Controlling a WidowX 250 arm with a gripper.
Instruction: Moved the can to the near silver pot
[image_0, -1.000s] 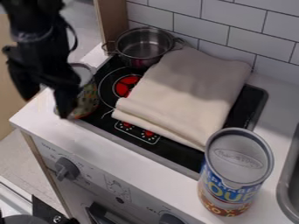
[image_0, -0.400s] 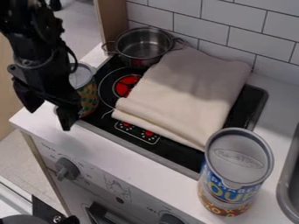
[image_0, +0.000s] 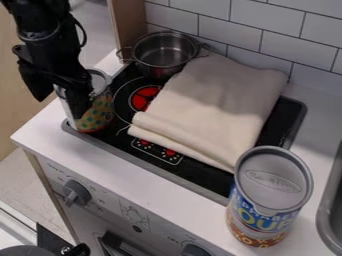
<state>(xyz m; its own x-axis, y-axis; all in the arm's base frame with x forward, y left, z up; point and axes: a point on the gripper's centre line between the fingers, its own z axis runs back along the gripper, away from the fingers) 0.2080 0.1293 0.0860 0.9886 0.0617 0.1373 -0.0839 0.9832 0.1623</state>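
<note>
can (image_0: 100, 112) stands upright at the frame's left, below and left of the pot (image_0: 159, 69). your gripper (image_0: 60, 106) has its jaws apart; the can lies mostly to their right, so any grip likely needs a rightward shift.

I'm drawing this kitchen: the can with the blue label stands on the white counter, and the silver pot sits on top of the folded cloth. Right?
Not quite: the silver pot sits beside the folded cloth, on the black stovetop, as the camera view shows.
</note>
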